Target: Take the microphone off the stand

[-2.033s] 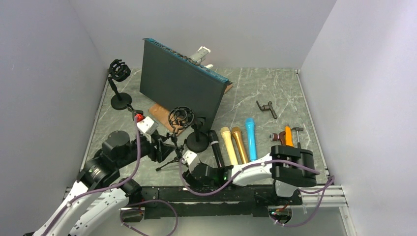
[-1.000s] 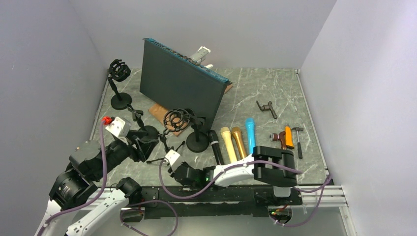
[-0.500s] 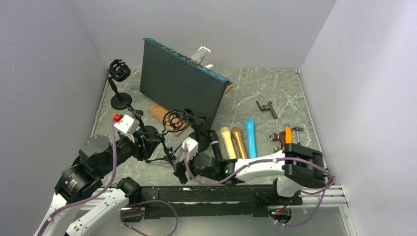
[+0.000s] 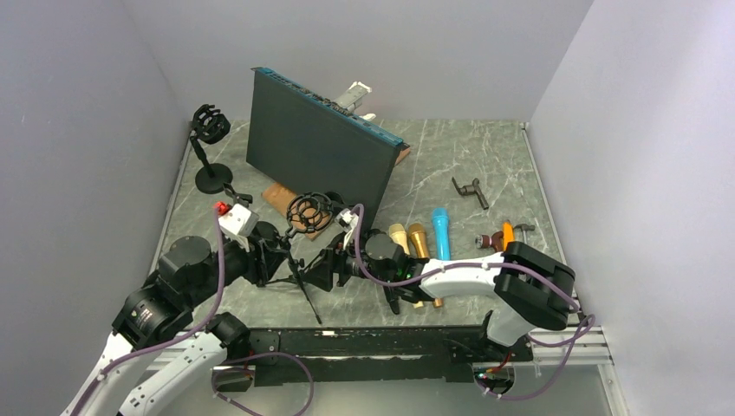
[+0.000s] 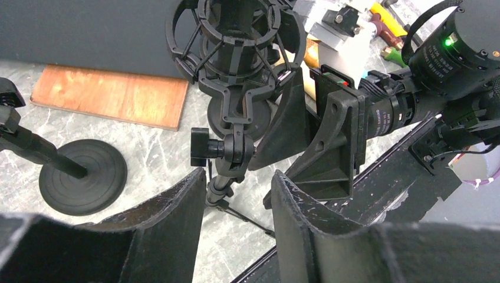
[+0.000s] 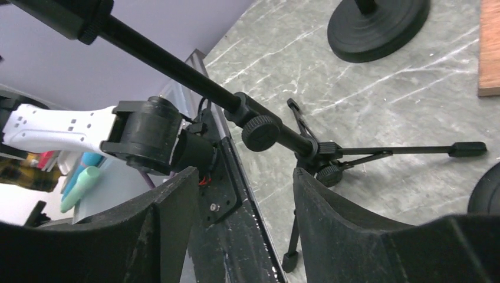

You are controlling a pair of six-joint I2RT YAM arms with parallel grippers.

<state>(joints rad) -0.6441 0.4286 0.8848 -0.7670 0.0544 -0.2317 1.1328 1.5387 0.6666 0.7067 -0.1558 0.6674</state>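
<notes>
Where the tripod stand (image 5: 223,183) ends at the top, its cradle (image 5: 227,88) is empty; the black barrel seen through the ring belongs to another stand behind it. The barrel's upper end is cut off by the frame in the left wrist view.

Left gripper (image 5: 236,224): fingers partly open, nothing held. The stand's pole shows in the gap but sits beyond the tips.

Right gripper (image 6: 242,224): fingers also partly open, gripping nothing. The pole runs slantwise across, past the tips. From the left wrist view these fingers stand just beside the stand's pivot joint, on the far side. Cannot tell whether they touch it.

Hidden or unclear:
- The right arm (image 4: 459,277) lies across the near ends of the loose microphones (image 4: 418,236), two gold and one blue. A black one is mostly covered.
- A round base behind the cradle is partly blocked.
- The tools (image 4: 507,238) at the right are too small to name surely.

Edges and room:
- The tripod's feet spread close to the front rail (image 6: 236,194), and one foot is just beside it.
- A dark panel (image 4: 316,152) stands behind the stand, with a wooden board (image 4: 279,198) at its foot.
- Another stand (image 4: 211,178) sits back left, near the wall.
- The table (image 4: 468,156) is bare marble toward the back right.
</notes>
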